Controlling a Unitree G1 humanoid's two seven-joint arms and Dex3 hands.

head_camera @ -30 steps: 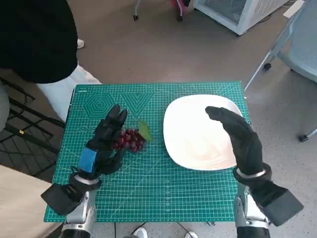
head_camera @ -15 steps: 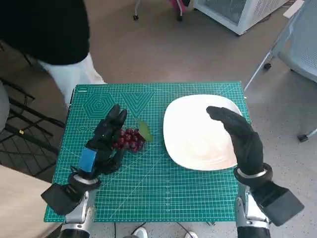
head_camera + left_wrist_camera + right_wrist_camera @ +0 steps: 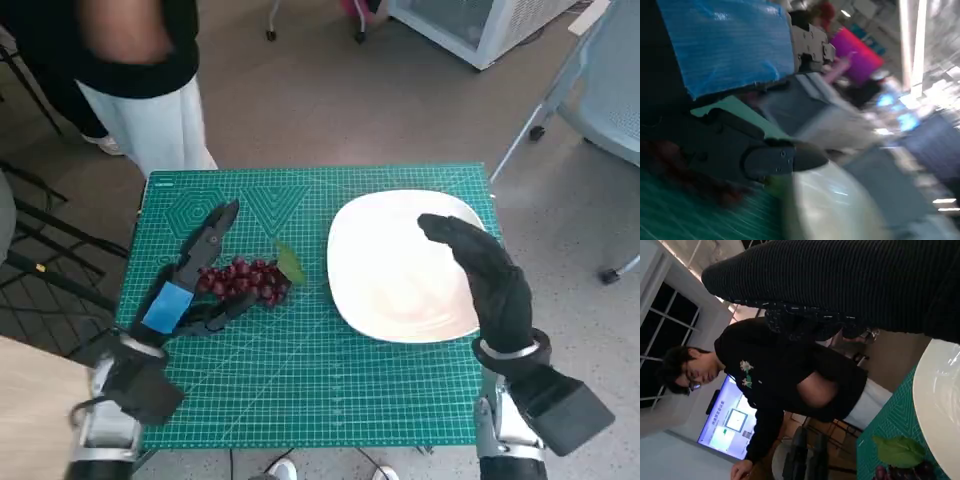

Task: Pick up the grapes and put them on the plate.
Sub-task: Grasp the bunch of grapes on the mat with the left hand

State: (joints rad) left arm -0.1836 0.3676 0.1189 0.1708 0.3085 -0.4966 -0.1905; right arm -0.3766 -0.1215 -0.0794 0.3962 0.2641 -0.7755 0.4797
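A bunch of dark red grapes (image 3: 245, 280) with a green leaf (image 3: 290, 263) lies on the green cutting mat (image 3: 320, 380), left of the white plate (image 3: 380, 290). My left hand (image 3: 185, 285) lies at the bunch's left end, its fingers (image 3: 215, 230) stretched along the far side and its thumb on the near side, not closed on the fruit. The left wrist view is blurred, showing black fingers (image 3: 765, 157) over reddish grapes (image 3: 725, 192) near the plate (image 3: 830, 205). My right hand (image 3: 485, 275) hovers open over the plate's right part. The right wrist view shows the plate's rim (image 3: 940, 395), the leaf (image 3: 900, 450) and the grapes (image 3: 905, 472).
A person in a black top and pale trousers (image 3: 150, 90) stands at the table's far left corner, also seen as a person (image 3: 790, 385) in the right wrist view. Chair legs (image 3: 560, 110) stand at the far right. The mat covers the small table.
My left arm has drawn back and to the left, and the grapes have stayed in place. The person at the far left has moved. The right hand has stayed put.
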